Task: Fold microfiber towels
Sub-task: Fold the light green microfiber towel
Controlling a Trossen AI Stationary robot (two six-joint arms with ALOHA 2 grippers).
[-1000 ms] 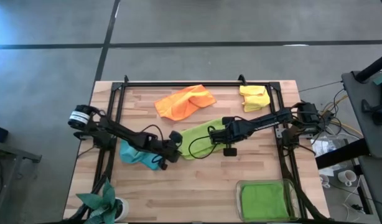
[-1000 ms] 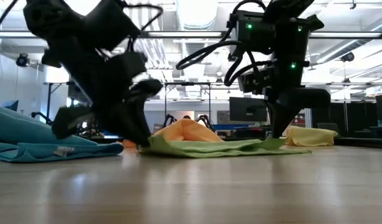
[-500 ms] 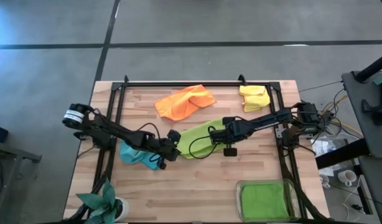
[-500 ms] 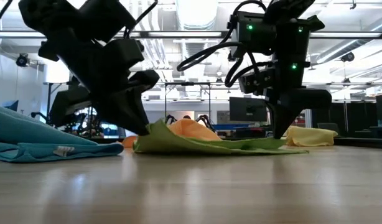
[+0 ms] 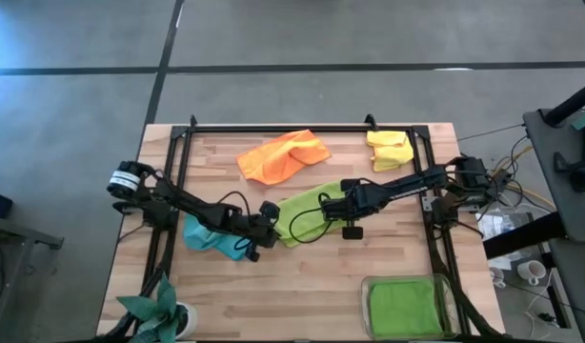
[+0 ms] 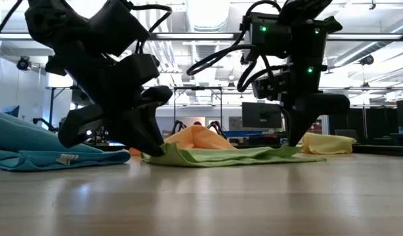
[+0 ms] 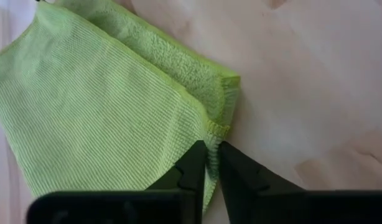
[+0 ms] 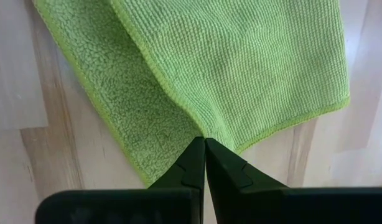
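Yellow-green microfiber towel (image 5: 307, 214), a soft square cloth partly doubled over on itself, lies at the middle of the pale wooden slatted table (image 5: 302, 286), with both grippers at its edges. The left gripper (image 5: 270, 227) sits at the towel's left corner; in its wrist view the two dark fingers (image 7: 194, 165) stand a narrow slit apart with the cloth's hem in that slit, though whether they truly pinch it I cannot tell. The right gripper (image 5: 328, 203) is at the towel's right side, its fingers pressed together on a ridge of the fabric where the top layer's edge meets the fleecy underside.

Just left of the left gripper, under that arm, lies a crumpled light blue microfiber towel (image 5: 209, 238). A rumpled orange microfiber towel (image 5: 283, 155) rests at the far middle of the table, and a small bunched yellow microfiber towel (image 5: 390, 150) at the far right. At the near right corner a clear rectangular plastic tray (image 5: 370, 284) holds a folded green microfiber towel (image 5: 403, 307). A small green leafy plant (image 5: 154, 307) stands at the near left corner.
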